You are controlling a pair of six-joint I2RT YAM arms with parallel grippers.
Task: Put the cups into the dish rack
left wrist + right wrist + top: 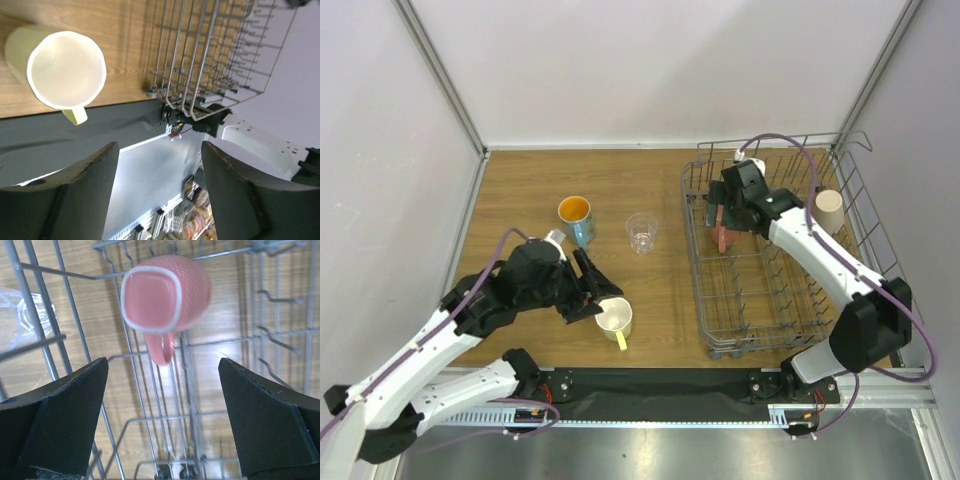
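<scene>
A yellow-cream mug [616, 318] [65, 70] stands upright near the table's front edge. My left gripper [593, 297] [160, 170] hovers just left of it, open, with nothing between its fingers. The pink cup [723, 236] [165, 295] lies inside the dish rack [760, 300] [190, 418] near its left wall. Above it my right gripper [722, 208] [162, 385] is open and clear of the cup. A beige cup [830, 211] rests at the rack's right side. On the table stand a blue cup with an orange inside [575, 213] and a clear glass [642, 232] [30, 315].
A small white camera mount sits on my left arm, near the blue cup. The rack [210, 60] fills the right half of the table, with raised wire sides and rows of upright tines. White walls close in the back and both sides.
</scene>
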